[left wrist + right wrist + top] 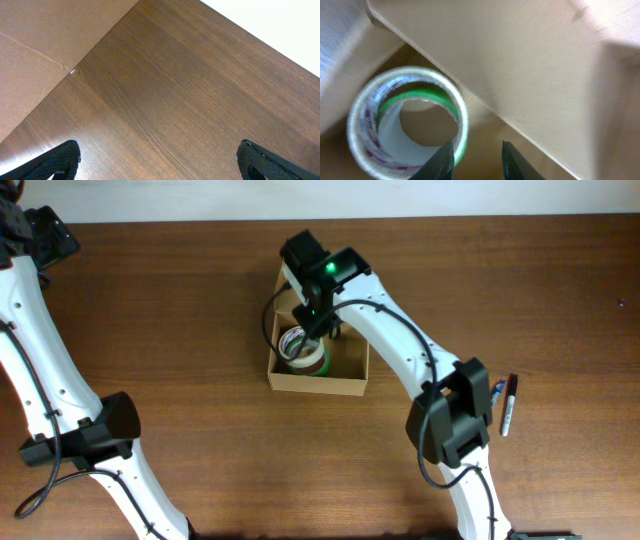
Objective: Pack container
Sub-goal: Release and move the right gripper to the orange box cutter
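Note:
The tan cardboard container (318,385) stands open at the table's middle, its flap lid (520,75) raised at the back. Inside on the left lies a clear tape roll with red print (296,344) on top of a green tape roll (318,366). My right gripper (328,330) is above the container. In the right wrist view its fingers (477,162) are apart, above the clear roll (365,130) and the green roll (420,95), with bare box floor between them. My left gripper (157,160) is open and empty over bare table at the far left.
A black marker (508,402) and a small blue item (497,388) lie right of the container. A tan cardboard-like surface (40,55) lies beyond the table's edge in the left wrist view.

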### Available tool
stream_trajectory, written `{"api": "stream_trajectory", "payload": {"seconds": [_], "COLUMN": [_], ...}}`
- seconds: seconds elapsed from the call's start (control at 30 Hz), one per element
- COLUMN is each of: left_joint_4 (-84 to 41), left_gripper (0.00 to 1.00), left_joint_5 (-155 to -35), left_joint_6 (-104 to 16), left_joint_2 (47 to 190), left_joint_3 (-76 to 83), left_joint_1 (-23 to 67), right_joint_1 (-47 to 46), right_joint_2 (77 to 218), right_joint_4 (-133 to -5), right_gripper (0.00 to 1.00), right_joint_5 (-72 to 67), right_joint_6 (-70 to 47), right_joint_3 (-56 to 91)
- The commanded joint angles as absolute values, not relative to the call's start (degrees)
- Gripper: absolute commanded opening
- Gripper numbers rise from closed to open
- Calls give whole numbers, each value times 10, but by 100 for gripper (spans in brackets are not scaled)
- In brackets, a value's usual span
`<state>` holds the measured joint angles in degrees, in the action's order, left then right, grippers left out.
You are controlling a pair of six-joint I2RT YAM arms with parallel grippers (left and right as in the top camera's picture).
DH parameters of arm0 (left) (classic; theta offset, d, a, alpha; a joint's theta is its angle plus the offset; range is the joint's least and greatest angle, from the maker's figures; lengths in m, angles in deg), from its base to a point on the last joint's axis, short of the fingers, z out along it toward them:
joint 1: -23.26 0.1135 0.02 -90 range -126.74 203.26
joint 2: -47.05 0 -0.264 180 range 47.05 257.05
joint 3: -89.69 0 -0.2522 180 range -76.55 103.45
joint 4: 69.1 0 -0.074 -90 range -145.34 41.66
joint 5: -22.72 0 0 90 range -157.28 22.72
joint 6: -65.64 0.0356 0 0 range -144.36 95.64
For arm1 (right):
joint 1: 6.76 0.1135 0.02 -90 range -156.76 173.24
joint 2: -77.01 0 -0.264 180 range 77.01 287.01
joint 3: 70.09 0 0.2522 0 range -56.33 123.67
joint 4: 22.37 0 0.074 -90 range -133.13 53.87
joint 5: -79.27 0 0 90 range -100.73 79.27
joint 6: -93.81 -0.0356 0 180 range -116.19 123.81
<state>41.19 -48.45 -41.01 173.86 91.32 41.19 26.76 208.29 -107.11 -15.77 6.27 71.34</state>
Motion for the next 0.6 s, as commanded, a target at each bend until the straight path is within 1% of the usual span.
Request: {"api": "stream_trajectory", "payload": {"seconds": [0.0,0.1,0.2,0.33,0.4,0.53,0.57], "left_joint_4": [413,413,413,413,413,413,413], "left_gripper": [100,100,100,100,100,100,100], "left_joint_5": [-485,-485,-485,-485,-485,-485,-485], "left_joint_6": [-403,-403,-403,-403,-403,-403,-403], "left_joint_2": [1725,1725,1725,1725,1725,1725,1725], "left_joint_3": [911,911,911,911,911,911,911], "left_joint_1": [415,415,415,415,415,415,415], "right_joint_1": [265,265,261,211,170,73,50], "right_joint_2": [2018,1956,1882,1775,1719,1604,1583], "right_joint_4": [-1086,-1101,-1104,-1091,-1062,-965,-945], "right_gripper": [34,34,37,43,44,53,54], "right_joint_5": [-202,-244,-299,-305,-302,-285,-280], "right_joint_6": [71,75,75,70,63,46,44], "right_joint_3": [748,748,748,710,650,465,423]}}
